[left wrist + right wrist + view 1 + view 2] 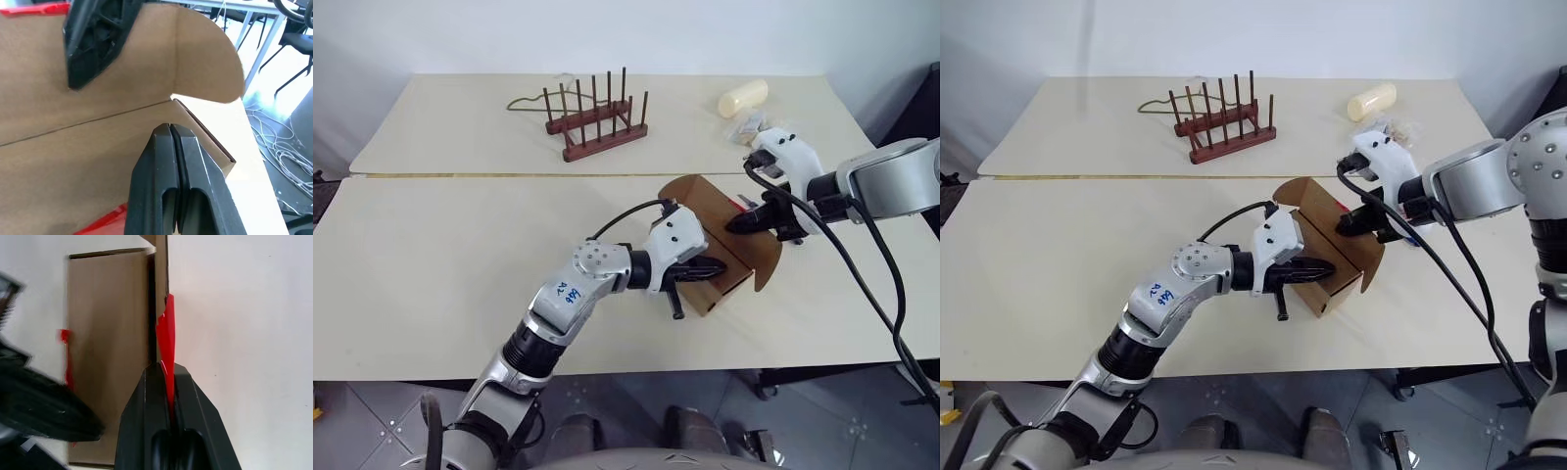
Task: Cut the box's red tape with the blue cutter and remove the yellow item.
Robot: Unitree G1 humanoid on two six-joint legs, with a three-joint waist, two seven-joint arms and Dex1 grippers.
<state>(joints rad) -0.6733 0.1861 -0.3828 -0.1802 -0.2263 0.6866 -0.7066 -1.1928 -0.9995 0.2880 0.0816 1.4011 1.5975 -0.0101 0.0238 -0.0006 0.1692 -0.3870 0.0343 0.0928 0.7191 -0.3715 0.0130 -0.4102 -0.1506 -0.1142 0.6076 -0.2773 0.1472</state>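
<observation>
Brown cardboard box (720,257), flaps raised, lying a little right of the middle of the near cream table (431,284). Left gripper (717,270), fingers pressed together, rests against the box's near side. Right gripper (736,224), at the box's far right side, pinches a strip of red tape (167,340) between its fingers. Near-table surface to the left is bare up to its front edge. Far table (440,122): wooden rack (597,119) at centre, pale cream cylinder (742,97) at right. White wall beyond.
</observation>
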